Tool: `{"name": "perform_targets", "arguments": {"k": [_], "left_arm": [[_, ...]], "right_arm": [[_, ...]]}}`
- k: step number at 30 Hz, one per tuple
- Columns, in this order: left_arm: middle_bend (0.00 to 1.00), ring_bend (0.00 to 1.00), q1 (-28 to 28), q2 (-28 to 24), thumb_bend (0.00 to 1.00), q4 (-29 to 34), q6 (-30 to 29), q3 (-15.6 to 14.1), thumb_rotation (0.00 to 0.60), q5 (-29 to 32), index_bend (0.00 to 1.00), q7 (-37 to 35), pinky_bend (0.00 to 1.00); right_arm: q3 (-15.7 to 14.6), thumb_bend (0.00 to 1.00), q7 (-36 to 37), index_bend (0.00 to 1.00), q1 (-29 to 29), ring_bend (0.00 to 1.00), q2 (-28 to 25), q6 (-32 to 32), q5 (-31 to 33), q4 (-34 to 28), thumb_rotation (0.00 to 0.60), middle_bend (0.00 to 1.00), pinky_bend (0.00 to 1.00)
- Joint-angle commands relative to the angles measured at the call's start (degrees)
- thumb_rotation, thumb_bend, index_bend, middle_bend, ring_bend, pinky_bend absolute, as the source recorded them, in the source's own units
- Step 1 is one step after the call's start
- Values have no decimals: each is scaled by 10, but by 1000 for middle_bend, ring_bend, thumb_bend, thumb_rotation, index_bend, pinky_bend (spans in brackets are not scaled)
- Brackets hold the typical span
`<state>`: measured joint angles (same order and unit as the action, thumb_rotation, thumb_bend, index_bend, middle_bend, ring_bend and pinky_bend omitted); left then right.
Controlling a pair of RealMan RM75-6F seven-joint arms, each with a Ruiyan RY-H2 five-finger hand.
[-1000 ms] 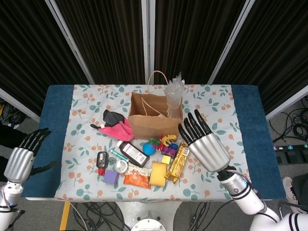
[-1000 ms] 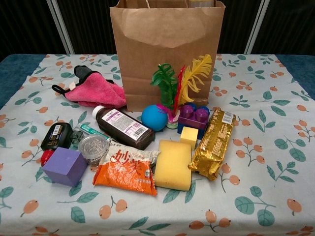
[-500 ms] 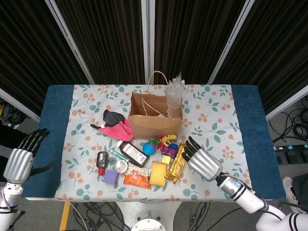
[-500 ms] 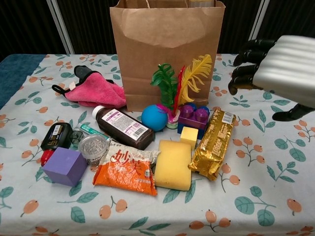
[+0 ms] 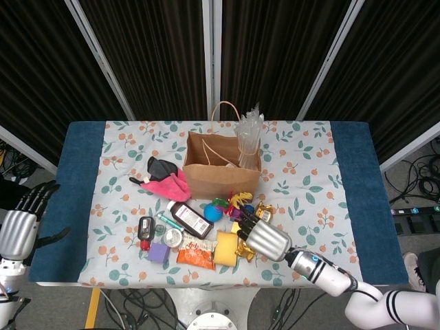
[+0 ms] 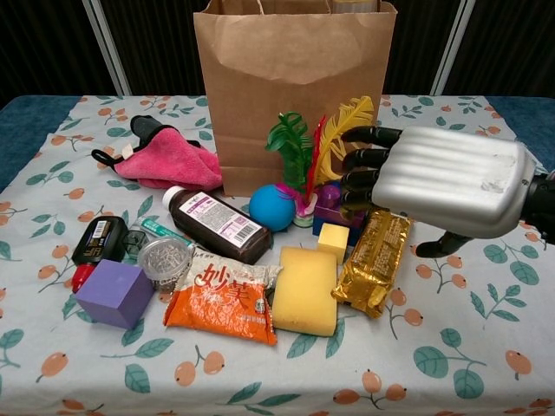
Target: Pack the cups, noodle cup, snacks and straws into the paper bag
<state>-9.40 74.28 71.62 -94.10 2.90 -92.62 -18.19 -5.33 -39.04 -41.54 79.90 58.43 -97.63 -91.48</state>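
Note:
The brown paper bag (image 5: 221, 168) (image 6: 295, 78) stands upright at the table's middle back, with clear straws (image 5: 249, 137) sticking out of its right side. In front of it lie a gold snack pack (image 6: 371, 264) (image 5: 242, 251) and an orange snack packet (image 6: 224, 303) (image 5: 195, 257). My right hand (image 5: 265, 237) (image 6: 442, 178) hovers low over the gold pack's far end, fingers stretched leftward and apart, thumb hanging down, holding nothing. My left hand (image 5: 19, 223) hangs off the table's left edge with fingers spread and nothing in it. The straws inside the open bag can be seen.
Around the snacks lie a yellow sponge (image 6: 303, 290), a small yellow block (image 6: 332, 240), a dark bottle (image 6: 217, 225), a blue ball (image 6: 272, 207), a feather toy (image 6: 321, 139), a purple cube (image 6: 114, 292) and a pink cloth (image 6: 169, 160). The cloth-covered table (image 5: 309, 158) shows bare on the right.
My right hand has come down and leftward, from beside the items to just over the gold snack pack. My left hand has shifted slightly at the table's left edge.

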Motion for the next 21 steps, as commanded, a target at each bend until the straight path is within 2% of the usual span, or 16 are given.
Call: {"name": "perform_targets", "arguments": {"k": [1, 15, 21], "left_arm": [[216, 149, -1, 3, 103, -6, 3, 1, 600, 2, 176, -3, 209], [216, 149, 0, 11, 103, -30, 10, 5, 600, 12, 177, -18, 209], [216, 149, 2, 14, 103, -38, 12, 5, 600, 17, 177, -23, 209]], "right_arm": [[1, 0, 5, 307, -2, 142, 11, -10, -4, 9, 600, 265, 30], [10, 0, 5, 303, -5, 142, 46, -51, 11, 45, 600, 270, 30], [8, 0, 1, 331, -1, 176, 49, -59, 16, 54, 600, 312, 32]]}}
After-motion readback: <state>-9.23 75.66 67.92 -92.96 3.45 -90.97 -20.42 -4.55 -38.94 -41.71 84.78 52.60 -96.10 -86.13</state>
